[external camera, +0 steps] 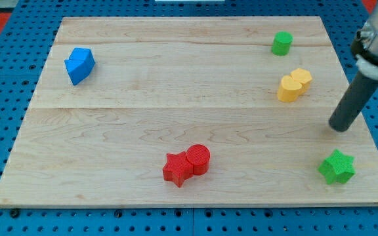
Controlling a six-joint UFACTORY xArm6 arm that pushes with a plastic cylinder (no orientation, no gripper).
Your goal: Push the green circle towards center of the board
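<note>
The green circle, a short green cylinder, stands near the view's top right on the wooden board. My tip is at the view's right, touching no block. It lies well below and to the right of the green circle, to the right of and below the yellow block, and above the green star.
A yellow heart-like block lies below the green circle. A red star and a red circle touch each other at the bottom middle. A blue block lies at the upper left. Blue pegboard surrounds the board.
</note>
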